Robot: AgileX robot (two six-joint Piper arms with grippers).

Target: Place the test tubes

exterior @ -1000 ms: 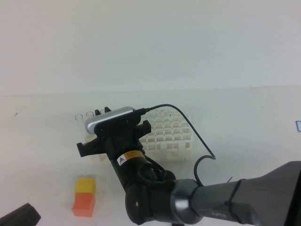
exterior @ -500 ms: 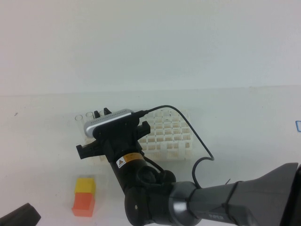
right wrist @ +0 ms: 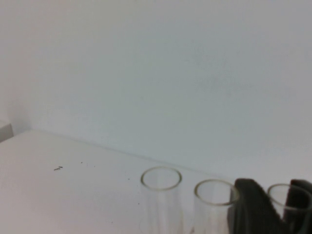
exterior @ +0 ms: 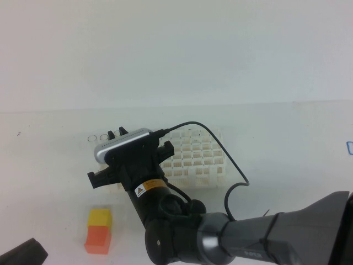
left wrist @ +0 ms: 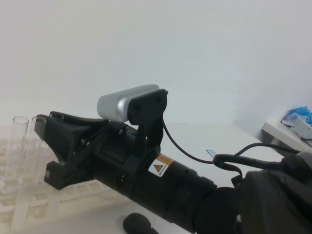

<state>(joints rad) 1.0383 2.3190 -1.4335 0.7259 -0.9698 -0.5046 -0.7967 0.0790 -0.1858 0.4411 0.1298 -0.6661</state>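
three in a row at the far left end of the white rack (exterior: 196,160): first tube (right wrist: 161,179), second tube (right wrist: 213,191), third tube (right wrist: 284,195), all clear glass, mouths up. right gripper (exterior: 117,132) is over that end, its arm reaching in from the near right across the table (exterior: 287,138), and it's open around the third tube, the rightmost of the row: one black finger (right wrist: 251,209) is to the tube's left, the other to its right, at the rim. first tube and second tube stand free just left of it, close together. the rack's grid of cells runs on to the right, behind the arm. left gripper (exterior: 19,255) lies low at the near left corner, well apart from the rack, only a dark edge of it showing, so i cannot tell whether it is spread or closed. a yellow-topped orange block (exterior: 99,230) sits on the table just right of it, nearer than the rack.
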